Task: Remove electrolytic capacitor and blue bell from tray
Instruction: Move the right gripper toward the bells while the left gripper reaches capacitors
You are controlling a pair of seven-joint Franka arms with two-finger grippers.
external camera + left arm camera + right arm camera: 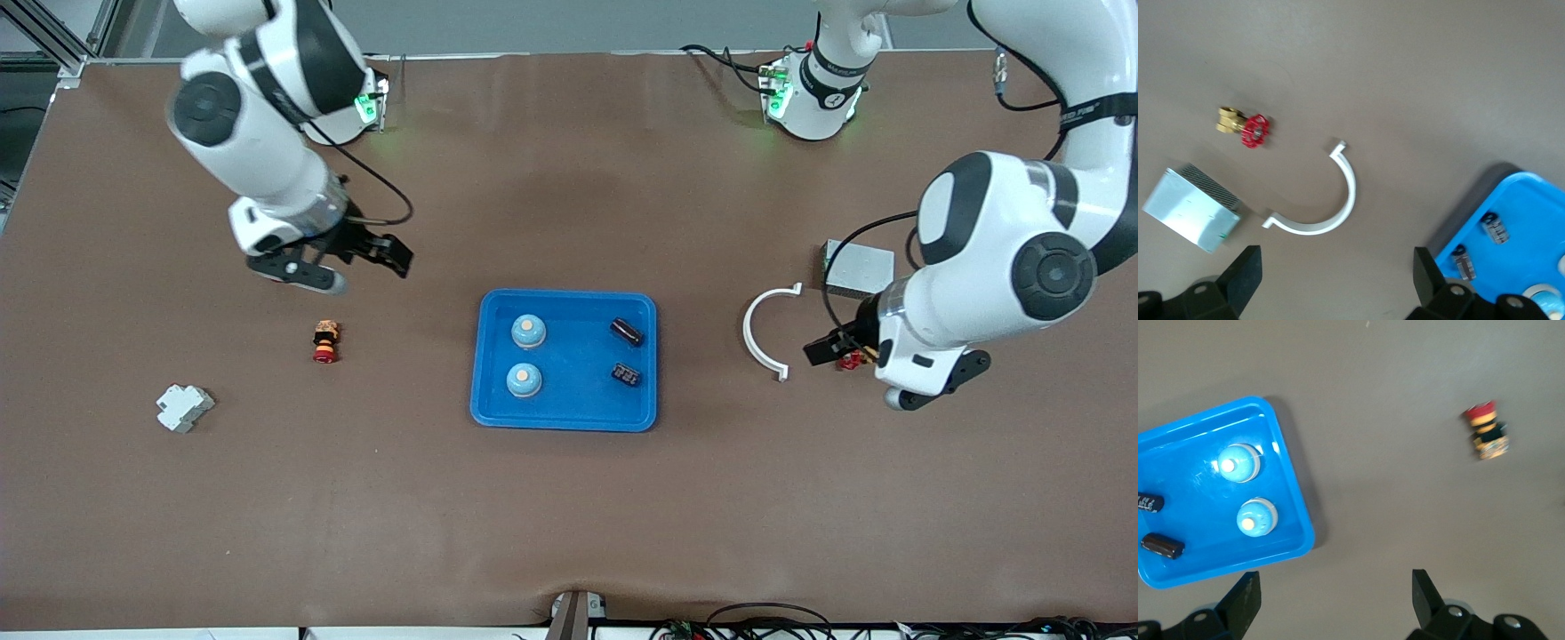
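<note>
Bells and capacitors in blue tray (498,418), both grippers clear
Two bells (528,331) and two capacitors (627,332) in tray; left gripper (831,348) and right gripper (364,267) spread, empty, well apart from it

Around my blue tray (498,418): a red-capped push button (325,342) and white plastic block (184,407) toward my right arm's end; a white curved clamp (761,332), red-handled brass valve (1243,126) and grey metal box (857,267) toward my left arm's end.

No readable text on anything.
</note>
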